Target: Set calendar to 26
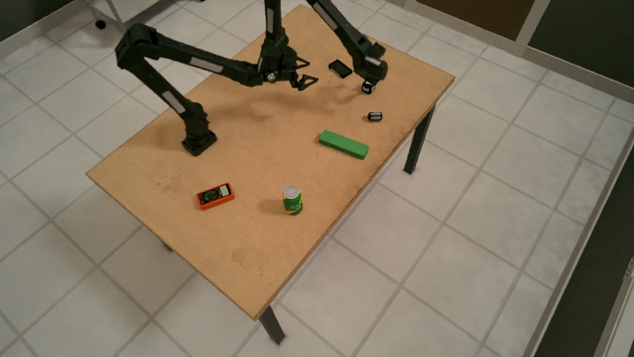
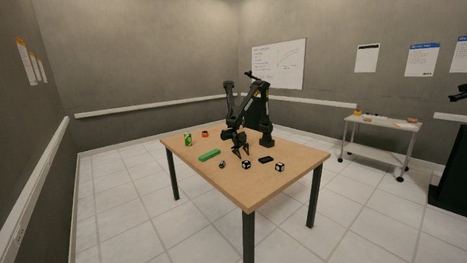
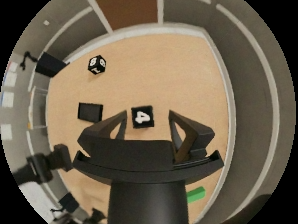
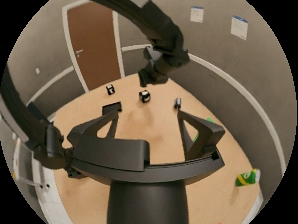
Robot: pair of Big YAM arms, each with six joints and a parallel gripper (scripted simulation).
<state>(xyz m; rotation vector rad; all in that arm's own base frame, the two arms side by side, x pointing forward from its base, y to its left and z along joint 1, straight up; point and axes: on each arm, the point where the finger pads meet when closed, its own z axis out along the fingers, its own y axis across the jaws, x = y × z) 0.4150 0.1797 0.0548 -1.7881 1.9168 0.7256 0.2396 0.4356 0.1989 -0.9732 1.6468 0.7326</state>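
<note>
lying flat, the tray (image 1: 340,68) (image 2: 265,159) (image 3: 90,112) (image 4: 112,107) runs crosswise in left wrist view.

Right gripper (image 4: 149,117): open, fingers well apart
Tray (image 4: 112,107): on the tabletop, beyond the left-hand finger in view
Cubes: one (image 4: 144,96) below the other arm (image 4: 162,50), one (image 4: 110,89) farther back
Can (image 4: 248,178): near the table edge, green and yellow

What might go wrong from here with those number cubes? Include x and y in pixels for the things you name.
The left gripper (image 1: 371,84) (image 2: 244,156) (image 3: 147,113) is open above the cube showing a 4 (image 2: 246,164) (image 3: 143,117); coming down off-center, a finger might knock it. The tray (image 1: 340,68) (image 2: 265,159) (image 3: 90,112) (image 4: 112,107) sits nearby and could get bumped. That 4 isn't a digit of 26, so it might end up facing front.
</note>
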